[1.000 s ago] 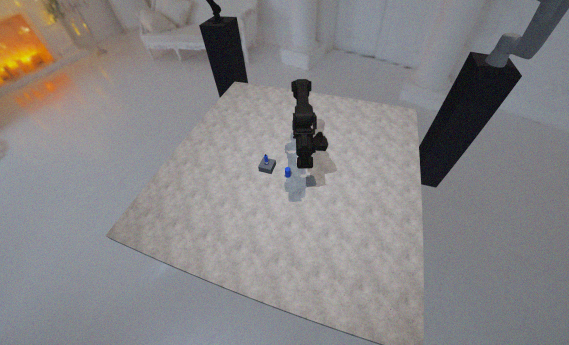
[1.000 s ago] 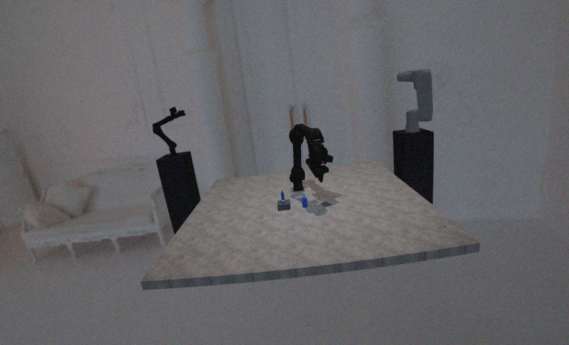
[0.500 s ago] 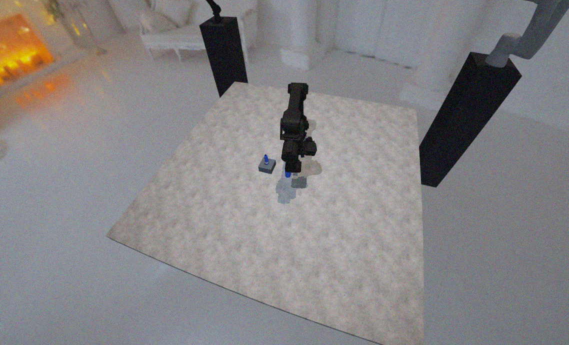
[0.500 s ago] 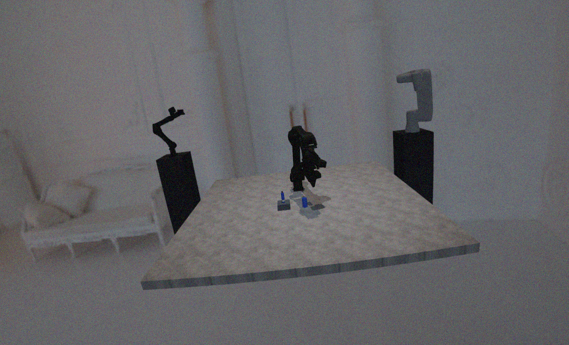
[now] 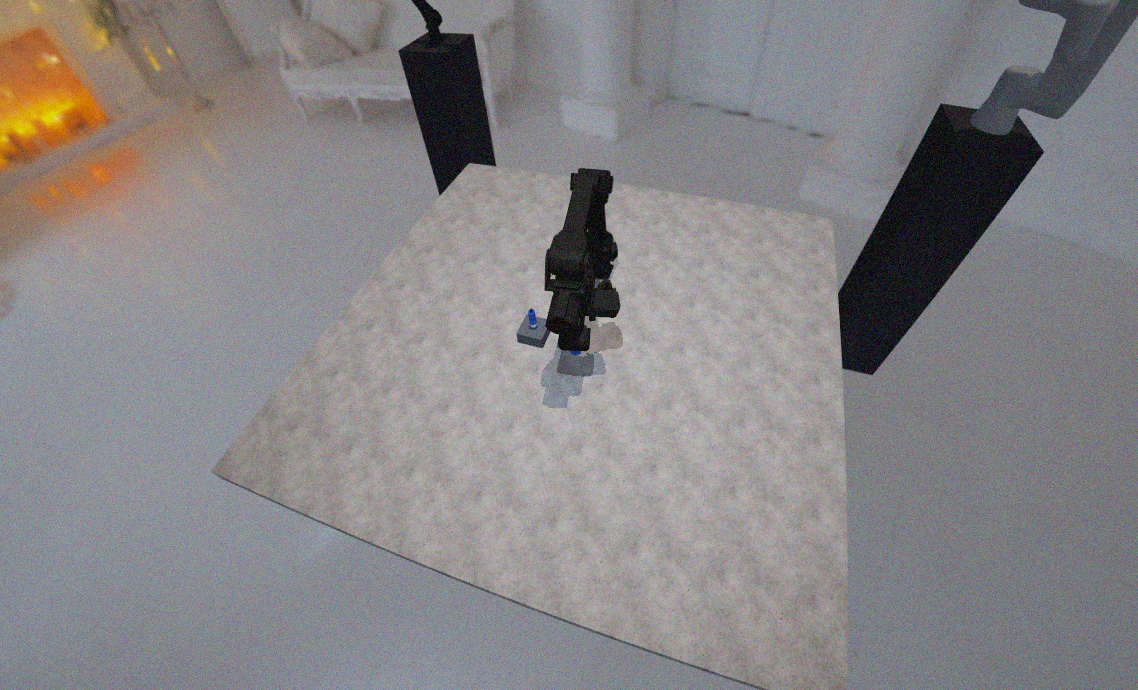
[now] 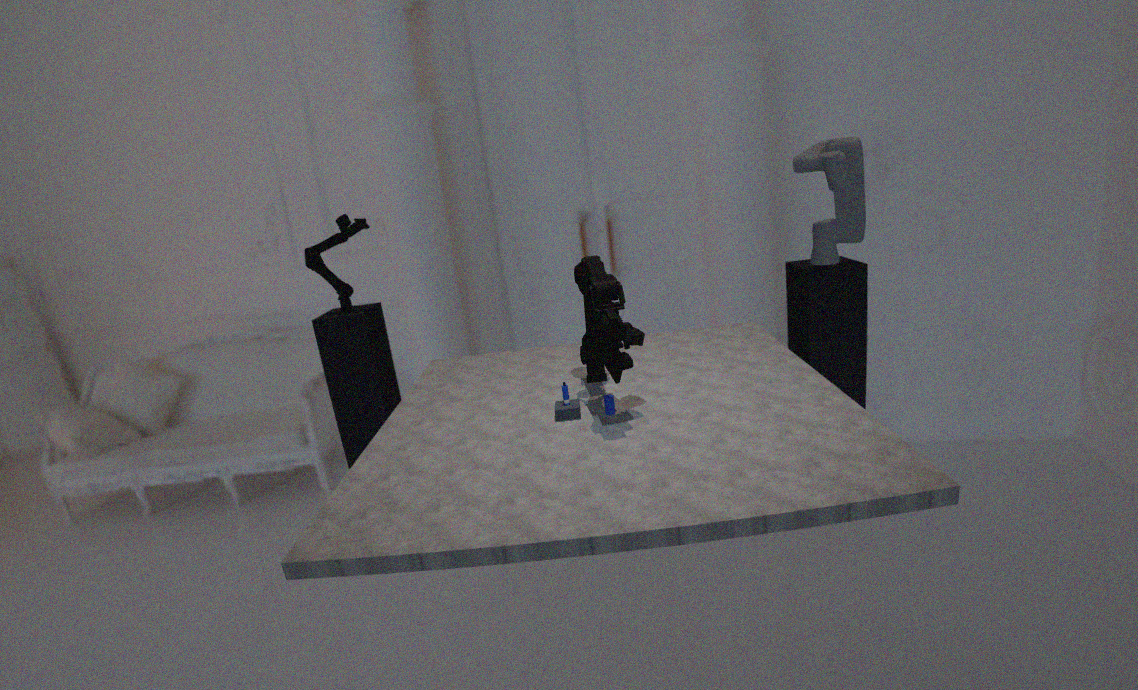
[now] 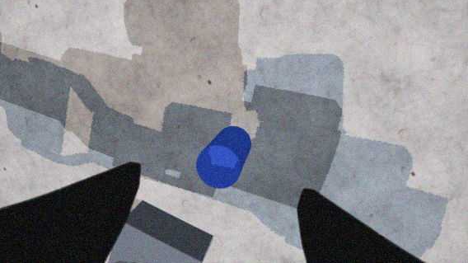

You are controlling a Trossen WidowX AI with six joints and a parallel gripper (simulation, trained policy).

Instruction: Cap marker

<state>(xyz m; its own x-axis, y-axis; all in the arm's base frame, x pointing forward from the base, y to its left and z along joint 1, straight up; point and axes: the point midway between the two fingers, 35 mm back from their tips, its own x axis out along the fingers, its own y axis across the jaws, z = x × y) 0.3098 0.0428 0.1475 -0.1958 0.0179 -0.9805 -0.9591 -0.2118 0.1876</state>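
The pincer point(image 5: 574, 340) point(image 6: 616, 375) point(image 7: 221, 187) is released, its two black fingertips wide apart with nothing gripped between them. It points down above the tabletop point(image 5: 713, 448) point(image 6: 671, 481) point(image 7: 391, 11), and the bent black arm point(image 5: 579, 234) point(image 6: 594, 313) reaches over from behind it in the exterior view. The blue cap point(image 5: 575, 352) point(image 6: 610, 404) point(image 7: 224, 157) stands upright and loose on the tabletop, off the marker. From the wrist, it appears in the gap between the fingertips and slightly beyond them, in the arm's shadow, touching neither finger; from the top, the pincer hides most of it. Near the cap, but apart from it, is the grey block point(image 5: 529, 338) point(image 6: 567, 412) point(image 7: 156, 243), with the blue marker point(image 5: 532, 318) point(image 6: 565, 392) upright in it, dark tip bare and up. The wrist view catches only part of the block, at the lower edge beside one finger; the marker is out of that view.
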